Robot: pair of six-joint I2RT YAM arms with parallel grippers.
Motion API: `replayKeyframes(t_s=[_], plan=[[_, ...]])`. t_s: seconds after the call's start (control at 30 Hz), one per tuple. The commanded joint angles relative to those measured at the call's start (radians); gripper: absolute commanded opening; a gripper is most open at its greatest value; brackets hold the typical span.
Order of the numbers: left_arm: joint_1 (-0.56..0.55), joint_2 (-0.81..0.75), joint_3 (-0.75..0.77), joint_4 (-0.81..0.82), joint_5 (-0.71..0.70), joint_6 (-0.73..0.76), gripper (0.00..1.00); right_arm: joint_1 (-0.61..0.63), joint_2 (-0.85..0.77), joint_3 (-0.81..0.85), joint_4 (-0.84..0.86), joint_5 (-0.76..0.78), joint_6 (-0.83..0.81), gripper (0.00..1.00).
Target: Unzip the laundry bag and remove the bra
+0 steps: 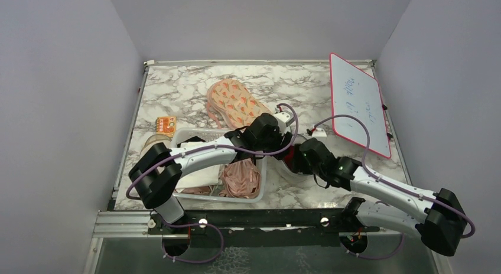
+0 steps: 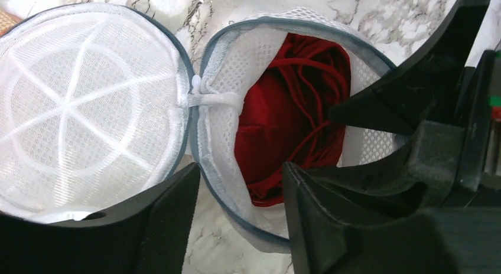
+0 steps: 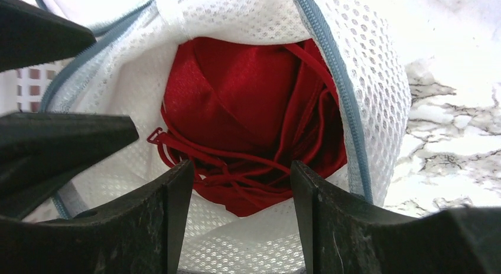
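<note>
Inside the unzipped laundry bag (image 2: 221, 61), the bra (image 2: 283, 114) is being cradled by the white mesh, bunched up with its thin straps tangled across the red fabric. The bag's round lid (image 2: 83, 108) is being seen flipped aside, joined at a small white tab. Just over the opening, the left gripper (image 2: 239, 182) and the right gripper (image 3: 241, 170) are both being held with fingers spread apart. The bag is being supported by the marble table (image 1: 177, 91), just beside the white basket (image 1: 262, 176).
</note>
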Motion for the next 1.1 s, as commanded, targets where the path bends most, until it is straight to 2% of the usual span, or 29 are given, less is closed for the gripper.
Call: replayKeyframes(t_s=[0.0, 0.13, 0.27, 0.37, 0.63, 0.8, 0.93, 1.07], plan=[[-0.002, 0.044, 0.0, 0.027, 0.003, -0.023, 0.42, 0.004, 0.004, -0.024, 0.026, -0.03, 0.013, 0.59], [-0.002, 0.06, 0.011, 0.016, -0.006, -0.008, 0.3, 0.004, 0.008, -0.016, 0.023, -0.037, 0.003, 0.6], [-0.002, 0.045, 0.005, 0.034, -0.007, 0.008, 0.11, 0.004, -0.002, -0.017, 0.034, -0.028, -0.006, 0.6], [-0.003, 0.006, -0.027, 0.076, 0.0, 0.014, 0.0, 0.004, -0.004, -0.001, 0.024, 0.011, 0.009, 0.6], [-0.041, -0.085, -0.111, 0.194, 0.006, 0.022, 0.0, -0.002, -0.011, 0.015, 0.125, 0.109, 0.039, 0.57], [-0.073, -0.117, -0.136, 0.228, -0.015, 0.031, 0.0, -0.012, 0.03, 0.023, 0.172, 0.116, -0.032, 0.61], [-0.076, -0.106, -0.122, 0.206, -0.025, 0.031, 0.0, -0.027, 0.045, 0.021, 0.145, 0.167, -0.039, 0.74], [-0.078, -0.102, -0.118, 0.201, -0.026, 0.032, 0.0, -0.036, 0.008, -0.017, 0.164, 0.145, -0.044, 0.74]])
